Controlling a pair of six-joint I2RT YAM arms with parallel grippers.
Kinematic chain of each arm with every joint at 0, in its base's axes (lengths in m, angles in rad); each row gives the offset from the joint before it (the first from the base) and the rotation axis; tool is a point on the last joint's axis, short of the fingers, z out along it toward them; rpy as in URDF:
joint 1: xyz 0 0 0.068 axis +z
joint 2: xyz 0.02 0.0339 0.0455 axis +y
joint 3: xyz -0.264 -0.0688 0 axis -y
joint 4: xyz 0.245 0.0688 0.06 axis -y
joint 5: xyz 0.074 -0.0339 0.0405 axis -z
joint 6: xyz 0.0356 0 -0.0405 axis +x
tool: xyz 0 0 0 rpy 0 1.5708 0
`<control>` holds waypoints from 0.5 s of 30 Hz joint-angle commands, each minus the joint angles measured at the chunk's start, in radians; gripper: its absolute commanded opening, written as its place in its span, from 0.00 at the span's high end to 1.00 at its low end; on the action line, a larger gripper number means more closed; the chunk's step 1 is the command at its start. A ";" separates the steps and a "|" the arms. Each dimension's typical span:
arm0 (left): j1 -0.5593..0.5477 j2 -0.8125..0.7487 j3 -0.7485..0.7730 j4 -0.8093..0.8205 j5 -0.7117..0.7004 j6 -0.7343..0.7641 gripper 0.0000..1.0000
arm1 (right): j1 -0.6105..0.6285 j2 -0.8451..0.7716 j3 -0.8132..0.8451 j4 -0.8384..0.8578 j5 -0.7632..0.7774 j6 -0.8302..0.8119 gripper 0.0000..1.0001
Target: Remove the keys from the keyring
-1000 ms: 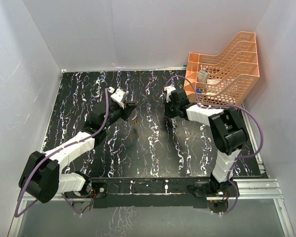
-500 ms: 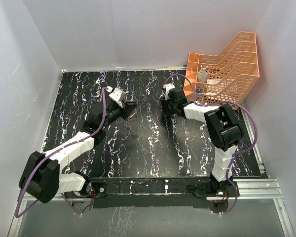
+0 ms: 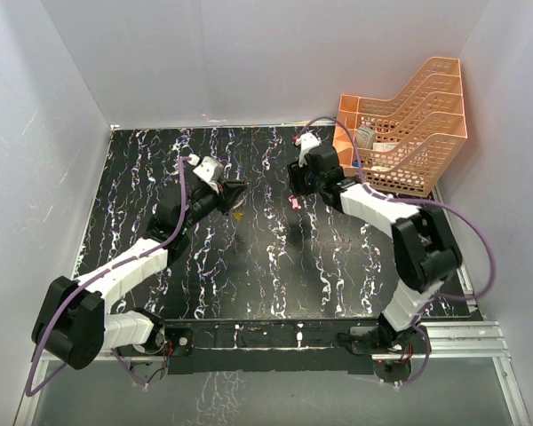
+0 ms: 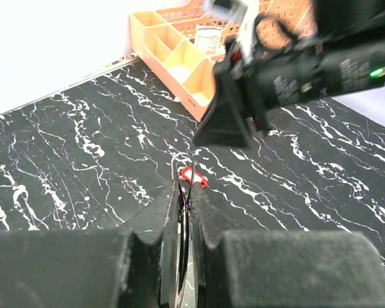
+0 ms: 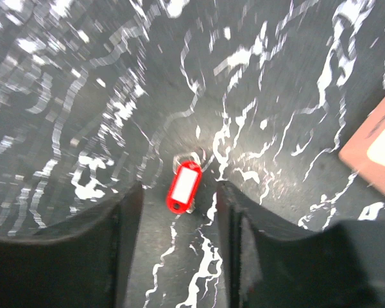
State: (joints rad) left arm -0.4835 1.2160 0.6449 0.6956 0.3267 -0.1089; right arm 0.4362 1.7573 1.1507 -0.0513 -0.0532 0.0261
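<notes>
My left gripper [image 3: 234,194] is shut on the keyring [image 4: 183,168], a thin silver wire loop that pokes out past the fingertips in the left wrist view, where the gripper [image 4: 185,187] is held above the table. A small cream-yellow key [image 3: 237,213] hangs just below it. The red-headed key [image 3: 295,202] lies flat on the black marbled table, apart from the ring. It also shows in the left wrist view [image 4: 194,176] and in the right wrist view [image 5: 184,186]. My right gripper [image 3: 299,188] is open, its fingers either side of the red key, above it [image 5: 179,187].
An orange mesh tray [image 3: 400,124] stands at the back right, close behind the right gripper; it also shows in the left wrist view [image 4: 173,58], and its corner shows in the right wrist view [image 5: 375,144]. White walls enclose the table.
The red key now lies on the table between the two grippers; it did not show before. My right gripper has pulled back toward the tray. The left gripper has shifted slightly.
</notes>
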 commanded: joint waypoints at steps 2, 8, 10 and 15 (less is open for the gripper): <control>0.005 -0.063 0.009 0.099 0.006 -0.050 1.00 | 0.036 -0.283 -0.082 0.163 -0.045 0.085 0.66; 0.005 -0.113 0.007 0.161 -0.001 -0.109 1.00 | 0.047 -0.469 -0.327 0.499 -0.236 0.297 0.70; 0.005 -0.130 0.007 0.179 -0.006 -0.133 1.00 | 0.060 -0.489 -0.369 0.547 -0.240 0.313 0.68; 0.005 -0.164 0.007 0.228 0.016 -0.203 1.00 | 0.101 -0.491 -0.417 0.645 -0.287 0.342 0.67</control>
State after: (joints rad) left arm -0.4835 1.1034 0.6445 0.8158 0.3241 -0.2382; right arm 0.5037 1.2713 0.7483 0.4061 -0.2741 0.3054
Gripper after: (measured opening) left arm 0.059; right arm 0.326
